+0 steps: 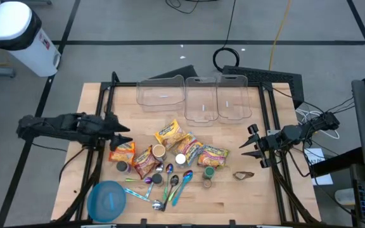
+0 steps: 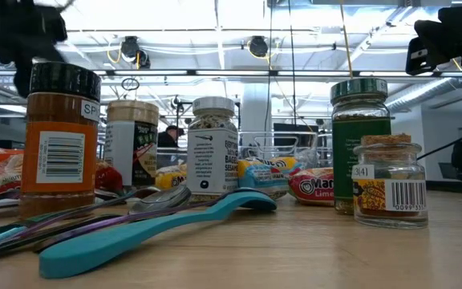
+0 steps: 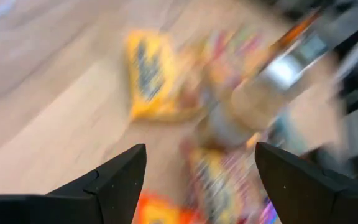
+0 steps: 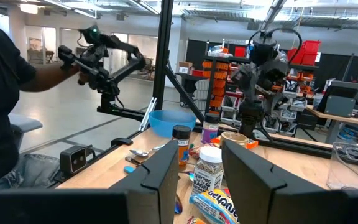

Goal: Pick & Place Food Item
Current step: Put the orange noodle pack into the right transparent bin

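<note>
Several snack packets lie flat in the middle of the table: a yellow one, an orange one, a red one and two more. Spice jars stand among them. My left gripper is open and empty, just left of the packets and above the orange one. Its wrist view shows the yellow packet, blurred, ahead of the fingers. My right gripper is open and empty, right of the packets. Its wrist view looks across the jars.
Three clear containers stand along the far edge. A blue bowl sits at the near left. Coloured spoons and small jars lie near the front edge. A small dark object lies at the right. A person is beyond the table.
</note>
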Action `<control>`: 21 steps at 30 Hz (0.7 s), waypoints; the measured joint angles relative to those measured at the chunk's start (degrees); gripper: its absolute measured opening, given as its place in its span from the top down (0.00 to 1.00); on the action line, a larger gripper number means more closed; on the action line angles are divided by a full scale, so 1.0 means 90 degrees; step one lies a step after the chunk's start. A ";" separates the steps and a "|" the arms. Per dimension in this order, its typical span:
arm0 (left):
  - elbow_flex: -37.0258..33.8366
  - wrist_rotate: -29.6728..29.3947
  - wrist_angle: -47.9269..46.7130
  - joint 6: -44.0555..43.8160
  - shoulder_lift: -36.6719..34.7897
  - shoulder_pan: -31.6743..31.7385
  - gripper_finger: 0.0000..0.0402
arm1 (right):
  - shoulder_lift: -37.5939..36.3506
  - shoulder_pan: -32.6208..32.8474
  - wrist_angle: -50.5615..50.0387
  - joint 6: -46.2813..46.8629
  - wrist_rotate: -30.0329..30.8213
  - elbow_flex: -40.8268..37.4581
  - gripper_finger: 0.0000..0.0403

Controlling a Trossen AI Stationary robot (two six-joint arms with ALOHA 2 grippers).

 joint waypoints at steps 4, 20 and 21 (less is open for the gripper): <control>0.0216 0.0216 -0.0949 0.0051 0.0995 -0.0001 0.23 | 0.0000 0.0000 -0.0001 0.0000 0.0000 0.0000 0.71; 0.0102 0.0386 -0.0317 -0.0332 0.3183 0.0000 0.23 | 0.0000 0.0000 -0.0002 0.0000 0.0000 0.0001 0.71; 0.0102 0.0384 -0.0316 -0.0333 0.3258 0.0000 0.23 | 0.0000 0.0000 0.0000 -0.0001 0.0000 0.0001 0.71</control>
